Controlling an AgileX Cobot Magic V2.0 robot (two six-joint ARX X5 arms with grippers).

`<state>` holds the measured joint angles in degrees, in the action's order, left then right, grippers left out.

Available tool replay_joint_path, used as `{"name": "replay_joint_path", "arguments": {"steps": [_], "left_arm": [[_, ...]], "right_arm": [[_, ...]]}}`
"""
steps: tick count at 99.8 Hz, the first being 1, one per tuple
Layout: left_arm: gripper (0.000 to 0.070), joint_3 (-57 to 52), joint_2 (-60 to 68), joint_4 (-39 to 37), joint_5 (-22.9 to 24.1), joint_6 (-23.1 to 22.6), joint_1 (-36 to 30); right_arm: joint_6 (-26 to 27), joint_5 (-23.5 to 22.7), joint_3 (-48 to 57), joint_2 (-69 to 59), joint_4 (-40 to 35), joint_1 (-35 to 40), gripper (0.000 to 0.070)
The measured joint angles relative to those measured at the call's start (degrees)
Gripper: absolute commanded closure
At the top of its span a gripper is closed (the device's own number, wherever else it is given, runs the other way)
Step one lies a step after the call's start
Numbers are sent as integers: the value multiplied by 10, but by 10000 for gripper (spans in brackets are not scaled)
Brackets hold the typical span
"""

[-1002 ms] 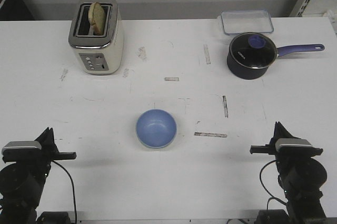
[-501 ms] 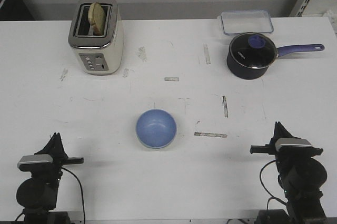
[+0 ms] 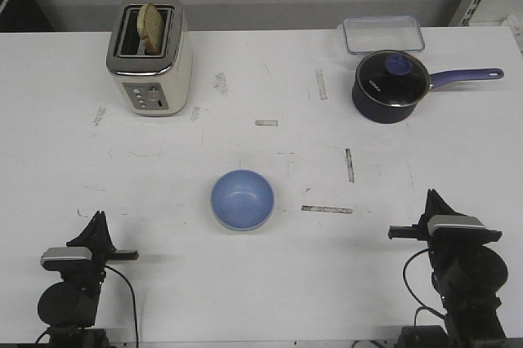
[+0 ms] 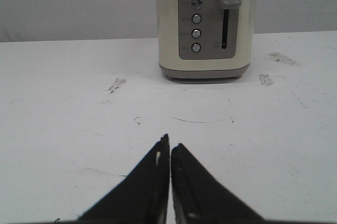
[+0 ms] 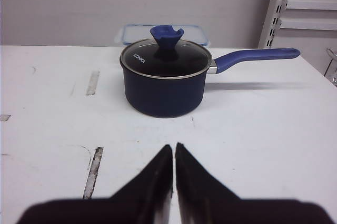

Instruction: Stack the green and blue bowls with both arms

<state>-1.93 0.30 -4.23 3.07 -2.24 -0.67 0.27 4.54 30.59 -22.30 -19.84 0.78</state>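
Blue bowl [image 3: 242, 199] sits mid-table; both arms' fingers [image 4: 169, 153] [image 5: 174, 153] pressed together

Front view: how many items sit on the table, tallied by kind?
Bowls: 1, the blue bowl (no green bowl visible)
Toasters: 1, the toaster
Saucepans: 1, the saucepan
Clear containers: 1, the container
Total: 4
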Motion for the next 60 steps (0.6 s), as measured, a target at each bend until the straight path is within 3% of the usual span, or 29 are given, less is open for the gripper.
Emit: {"name": "replay_joint_path", "arguments": {"steps": [60], "left_arm": [[699,0,0,0,0,0,0]], "right_arm": [[-10,0,0,0,0,0,699]]}}
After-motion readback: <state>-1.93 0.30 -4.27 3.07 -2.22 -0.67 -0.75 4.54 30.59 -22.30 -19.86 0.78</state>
